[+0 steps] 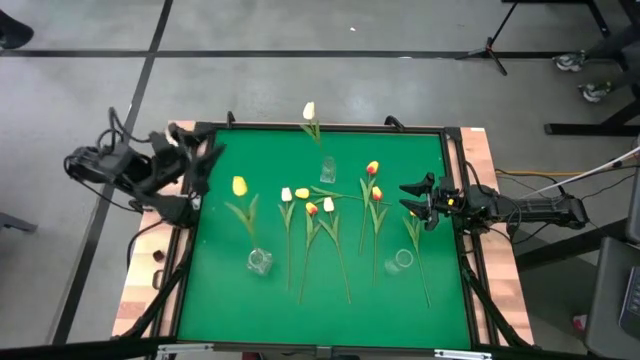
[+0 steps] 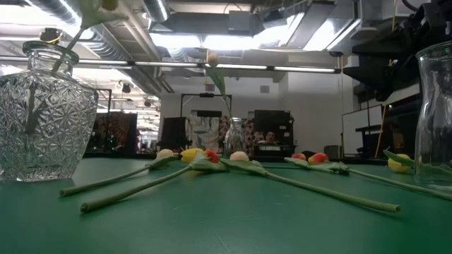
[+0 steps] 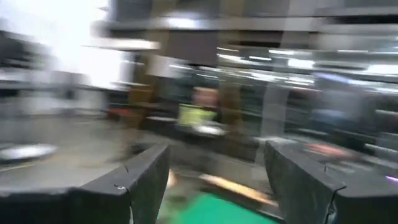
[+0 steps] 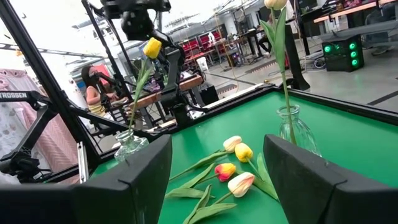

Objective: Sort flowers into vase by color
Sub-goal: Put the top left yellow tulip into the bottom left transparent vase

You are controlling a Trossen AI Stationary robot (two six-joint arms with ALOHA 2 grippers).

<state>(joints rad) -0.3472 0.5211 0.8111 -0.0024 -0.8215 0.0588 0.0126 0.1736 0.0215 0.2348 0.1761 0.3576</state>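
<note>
Flowers, artificial tulips with long thin green stems, lie mostly loose on the green table surface (image 1: pixel 220 300). Neither gripper holds one. The left gripper (image 1: pixel 200 175) sits at the table's left edge with its two dark fingers (image 3: pixel 134 186) spread apart and nothing between them. The right gripper (image 1: pixel 418 200) waits at the right edge, fingers likewise apart and empty.

Just inside the left gripper, a yellow tulip (image 1: pixel 240 186) stands in a cut-glass vase (image 1: pixel 260 262) near the table's front left. At the far edge a creamy white tulip (image 1: pixel 309 110) stands in a narrow clear glass vase (image 1: pixel 328 170). A third clear glass vase (image 1: pixel 399 261), at the front right near the right gripper, holds no flower.

Between the vases, the loose tulips lie side by side: a white one (image 1: pixel 286 194), a yellow one (image 1: pixel 302 193), another white one (image 1: pixel 328 205) and three orange-red ones (image 1: pixel 311 209), (image 1: pixel 372 168), (image 1: pixel 377 194). One more stem (image 1: pixel 418 262) lies beside the right-hand vase.
</note>
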